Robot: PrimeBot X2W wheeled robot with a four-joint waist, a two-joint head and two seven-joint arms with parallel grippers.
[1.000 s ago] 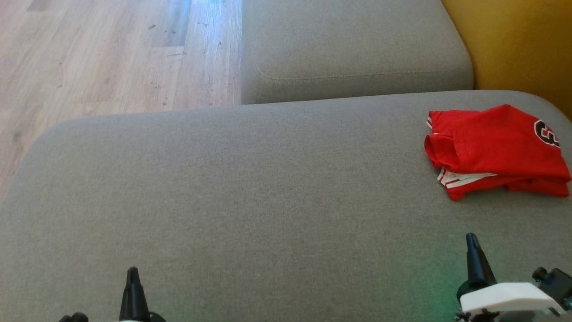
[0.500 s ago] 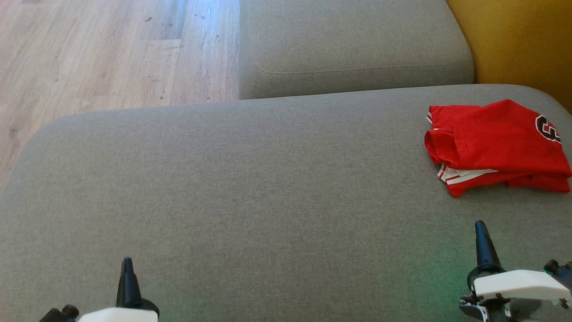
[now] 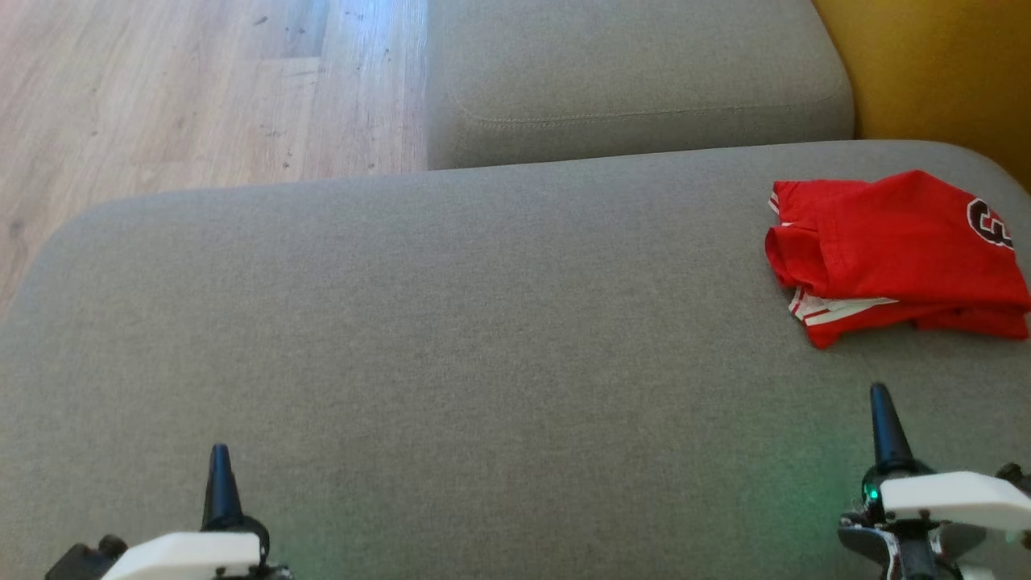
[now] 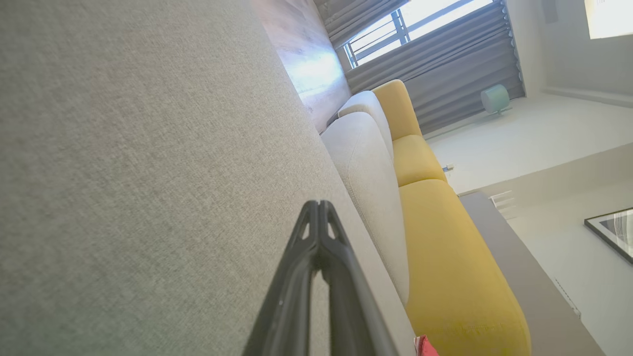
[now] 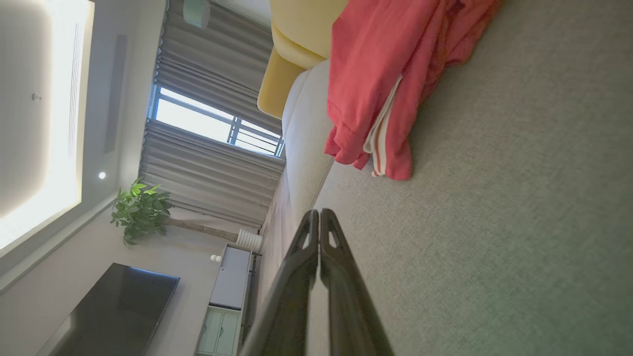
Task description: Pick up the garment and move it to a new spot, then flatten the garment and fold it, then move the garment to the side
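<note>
The garment (image 3: 902, 250) is a red jersey with white stripes and a dark number, lying folded at the far right of the grey cushion (image 3: 483, 338). In the right wrist view the garment (image 5: 381, 84) lies ahead of my fingers, apart from them. A red corner of it (image 4: 425, 346) peeks in at the bottom of the left wrist view. My right gripper (image 3: 882, 399) (image 5: 319, 213) is shut and empty, a short way in front of the jersey. My left gripper (image 3: 218, 459) (image 4: 319, 205) is shut and empty over the cushion's near left.
A second grey cushion (image 3: 636, 80) lies beyond the first. A yellow sofa part (image 3: 934, 72) stands at the far right. Wooden floor (image 3: 185, 97) lies at the far left. Curtains (image 5: 207, 123), a plant (image 5: 141, 210) and a dark screen (image 5: 118, 311) are in the room.
The whole head view has shifted, so the camera has moved. Both shut grippers now reach a little farther up the picture. The jersey lies as before.
</note>
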